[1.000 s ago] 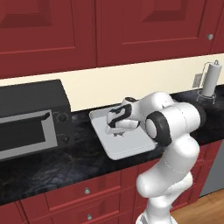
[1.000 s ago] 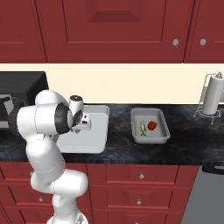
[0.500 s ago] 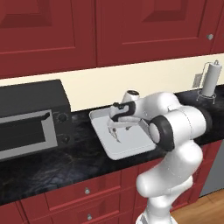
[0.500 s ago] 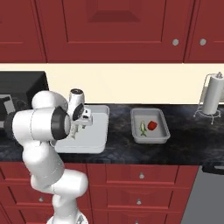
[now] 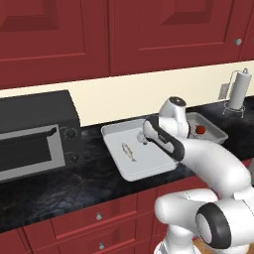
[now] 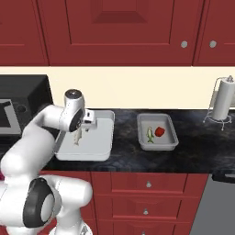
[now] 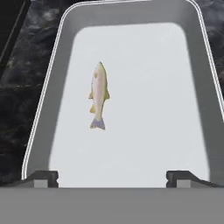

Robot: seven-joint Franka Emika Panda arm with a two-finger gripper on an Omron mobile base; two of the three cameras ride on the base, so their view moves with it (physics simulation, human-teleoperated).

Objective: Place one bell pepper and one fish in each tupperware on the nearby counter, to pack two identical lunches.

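— On the near tray (image 6: 103, 151), at about nine o'clock from its twin, what do we have so far?

— One fish (image 7: 99, 95) lying flat on the pale floor, slightly toward the tray's nine o'clock side in the hand view, apart from every wall. No pepper beside it as far as I can see. The gripper (image 7: 112, 177) hovers above with its jaws spread wide and nothing between them (the fish is plainly free of them).

— And the other tupperware (image 6: 170, 145)?

— That one looks finished: a bell pepper (image 6: 159, 132) at three o'clock of a second fish (image 6: 149, 134), the two just beside each other inside the rim. From the left base view I can make out the red lump (image 5: 200, 130) past the arm, though the fish there is hidden.

— So what's left?

— By my reckoning one lunch is packed and the other is half done; a second pepper must still go in with the lone fish. I can't spot that pepper anywhere.

— The surroundings?

— Both trays sit on the counter (image 6: 124, 158), black marbled stone over dark-red drawers with round silver knobs. A black toaster oven (image 5: 32, 134) stands at nine o'clock of the near tray, a paper-towel holder (image 6: 222, 102) at three o'clock of the far one, with a cream backsplash and red wall cabinets above.
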